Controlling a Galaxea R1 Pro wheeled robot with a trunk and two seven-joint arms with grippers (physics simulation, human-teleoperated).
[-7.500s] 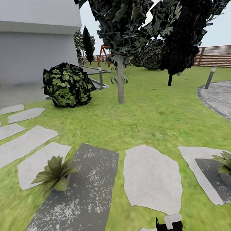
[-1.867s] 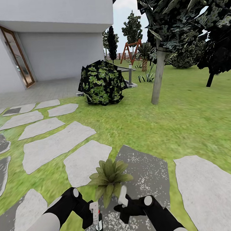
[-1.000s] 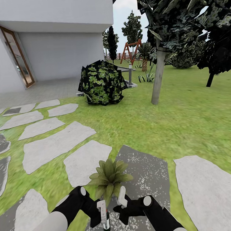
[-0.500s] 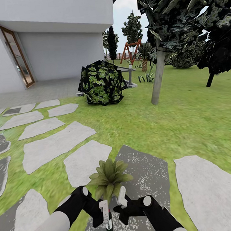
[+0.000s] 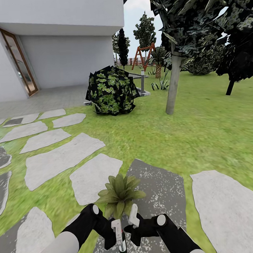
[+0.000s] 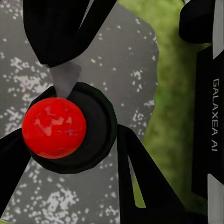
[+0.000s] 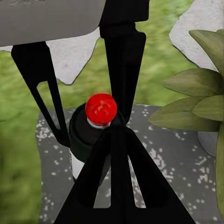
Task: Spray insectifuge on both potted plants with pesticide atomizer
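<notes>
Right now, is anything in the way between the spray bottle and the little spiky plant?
Nothing visible is. The left gripper holds the pesticide atomizer over the speckled dark stepping stone, just in front of the potted plant. The right gripper sits close beside the bottle, not between it and the plant.

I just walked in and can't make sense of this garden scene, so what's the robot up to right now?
The robot stands on the stepping stones in the garden, right in front of a potted plant. Its left gripper holds the pesticide atomizer low over a dark stone, bottle hanging down. The right gripper sits close beside it, next to the plant's leaves. No spray is visible.
</notes>
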